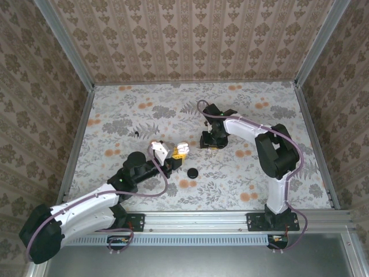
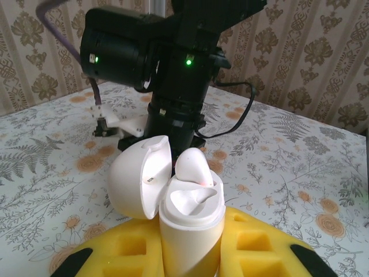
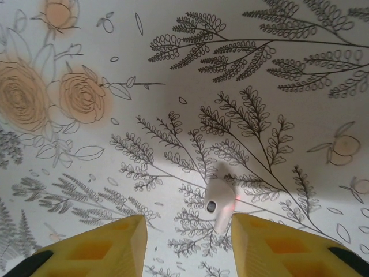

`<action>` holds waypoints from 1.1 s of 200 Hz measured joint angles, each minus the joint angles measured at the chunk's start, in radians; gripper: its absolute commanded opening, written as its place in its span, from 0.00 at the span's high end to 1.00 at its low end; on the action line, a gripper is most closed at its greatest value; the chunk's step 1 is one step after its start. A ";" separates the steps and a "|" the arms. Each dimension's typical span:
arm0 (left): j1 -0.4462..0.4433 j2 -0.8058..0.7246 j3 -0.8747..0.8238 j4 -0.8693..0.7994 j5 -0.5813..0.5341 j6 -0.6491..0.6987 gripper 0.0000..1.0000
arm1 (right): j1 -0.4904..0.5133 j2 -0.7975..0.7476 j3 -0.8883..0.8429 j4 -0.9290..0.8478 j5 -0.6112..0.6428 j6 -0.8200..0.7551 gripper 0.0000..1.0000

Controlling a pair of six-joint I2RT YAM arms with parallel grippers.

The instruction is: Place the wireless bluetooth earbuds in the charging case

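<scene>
While the left hand (image 2: 193,261) clamps the open case (image 2: 191,228) with one earbud (image 2: 194,167) inside, the right hand (image 3: 187,242) has its fingers (image 3: 104,249) apart around the other earbud (image 3: 219,205) and probably must pinch it next.

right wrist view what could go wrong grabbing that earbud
The tiny glossy earbud lies off-centre under the open right tool, so closing may flick it away. The left tool grips the case low, lid open, one bud already seated; a hard push could tip it or jolt that bud.
</scene>
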 measured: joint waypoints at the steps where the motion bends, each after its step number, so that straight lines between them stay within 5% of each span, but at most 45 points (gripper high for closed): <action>1: 0.000 -0.001 0.000 0.000 0.000 0.000 1.00 | 0.001 0.002 0.001 0.000 0.002 0.000 0.58; 220: 0.000 -0.002 -0.015 0.000 -0.018 0.016 1.00 | 0.037 0.110 0.111 -0.105 0.138 -0.012 0.85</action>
